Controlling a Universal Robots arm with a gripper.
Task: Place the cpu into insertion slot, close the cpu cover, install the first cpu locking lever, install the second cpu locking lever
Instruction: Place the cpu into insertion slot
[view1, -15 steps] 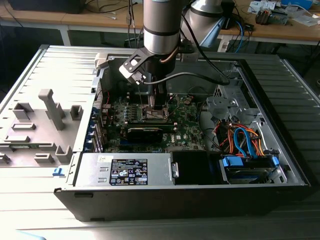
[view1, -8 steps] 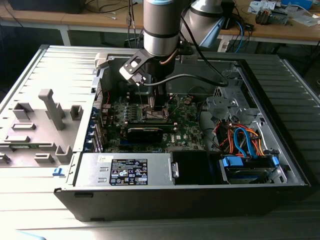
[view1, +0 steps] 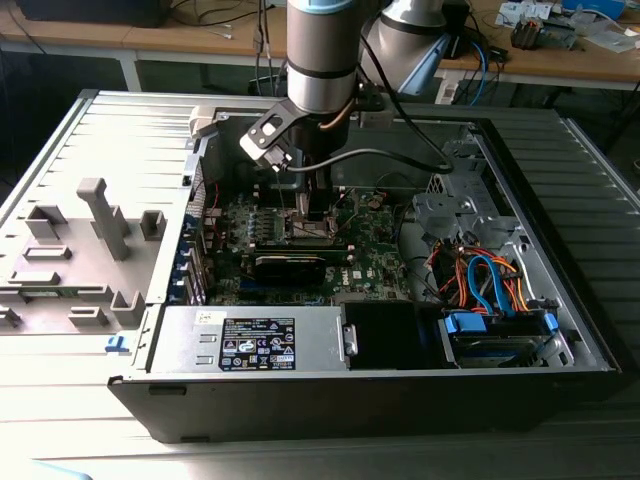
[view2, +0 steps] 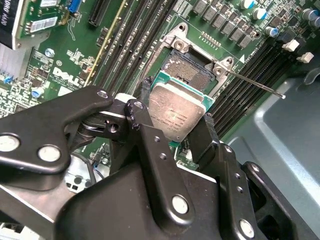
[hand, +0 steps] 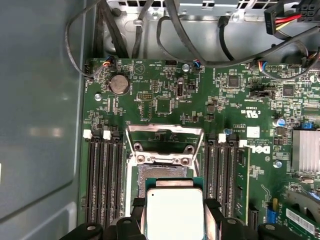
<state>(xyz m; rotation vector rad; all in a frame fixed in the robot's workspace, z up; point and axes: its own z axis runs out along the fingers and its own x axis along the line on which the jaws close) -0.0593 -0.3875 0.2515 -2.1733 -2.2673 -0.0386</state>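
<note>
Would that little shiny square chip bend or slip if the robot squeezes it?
The small flat silvery square chip is probably stiff: it lies flat, unbent, between the black fingers. Its smooth metal face looks slippery. Being thin and small, it is likely light.

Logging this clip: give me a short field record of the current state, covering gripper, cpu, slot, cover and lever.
gripper: jaws closed on two opposite edges of the cpu
cpu: held with its metal face up, partly over the socket, not seated
insertion slot: open, part of its dark centre uncovered
cpu cover: swung up, off the socket
locking lever: thin rod, released, sticking out sideways
</note>
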